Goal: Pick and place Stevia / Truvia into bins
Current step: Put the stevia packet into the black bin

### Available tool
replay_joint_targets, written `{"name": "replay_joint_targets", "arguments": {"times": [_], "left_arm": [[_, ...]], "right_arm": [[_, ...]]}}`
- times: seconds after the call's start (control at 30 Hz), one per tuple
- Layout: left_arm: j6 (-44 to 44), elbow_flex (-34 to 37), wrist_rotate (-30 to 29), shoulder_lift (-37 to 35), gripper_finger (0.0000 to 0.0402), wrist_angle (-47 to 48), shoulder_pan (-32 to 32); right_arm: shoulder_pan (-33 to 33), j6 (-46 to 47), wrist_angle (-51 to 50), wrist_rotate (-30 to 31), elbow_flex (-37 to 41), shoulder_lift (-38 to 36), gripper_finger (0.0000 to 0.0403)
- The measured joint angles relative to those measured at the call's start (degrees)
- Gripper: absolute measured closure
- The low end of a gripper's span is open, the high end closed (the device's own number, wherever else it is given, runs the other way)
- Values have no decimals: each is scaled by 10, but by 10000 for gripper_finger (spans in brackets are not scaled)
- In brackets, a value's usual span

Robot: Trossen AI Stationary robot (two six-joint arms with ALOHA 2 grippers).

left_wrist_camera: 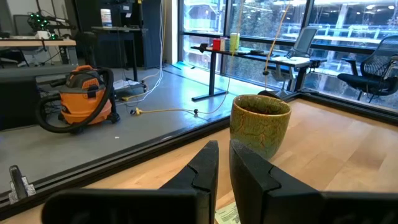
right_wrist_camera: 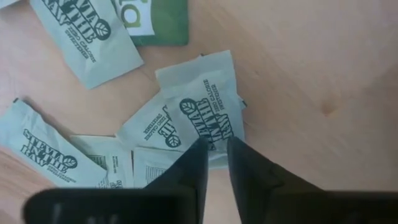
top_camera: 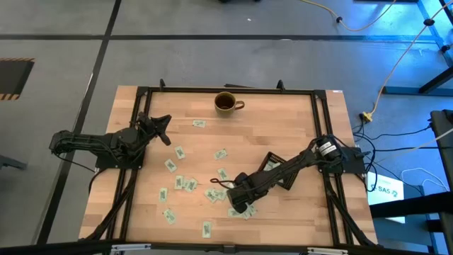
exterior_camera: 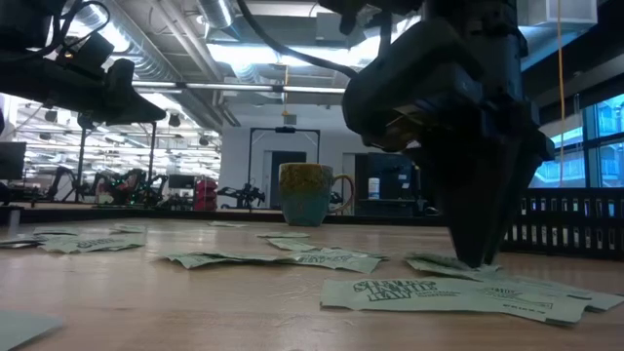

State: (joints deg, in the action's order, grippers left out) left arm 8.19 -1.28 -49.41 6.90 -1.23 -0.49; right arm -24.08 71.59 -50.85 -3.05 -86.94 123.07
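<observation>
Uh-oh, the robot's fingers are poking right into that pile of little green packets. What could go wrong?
The right gripper is pressed down on a sachet that overlaps others, so it might lift two together or just push the pile around. The fingers sit at the sachet's edge, so it could slip out on the way up. The black tray lies partly under the right arm, so a swinging move might bump it.
</observation>
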Motion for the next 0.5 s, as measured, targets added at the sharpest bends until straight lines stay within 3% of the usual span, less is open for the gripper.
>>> {"name": "replay_joint_targets", "arguments": {"times": [0.27, 0.5], "left_arm": [[0, 0, 0, 0, 368, 0, 0], [0, 0, 0, 0, 368, 0, 0]], "right_arm": [[0, -3, 0, -1, 0, 0, 389], [-1, -16, -32, 3, -28, -5, 398]]}}
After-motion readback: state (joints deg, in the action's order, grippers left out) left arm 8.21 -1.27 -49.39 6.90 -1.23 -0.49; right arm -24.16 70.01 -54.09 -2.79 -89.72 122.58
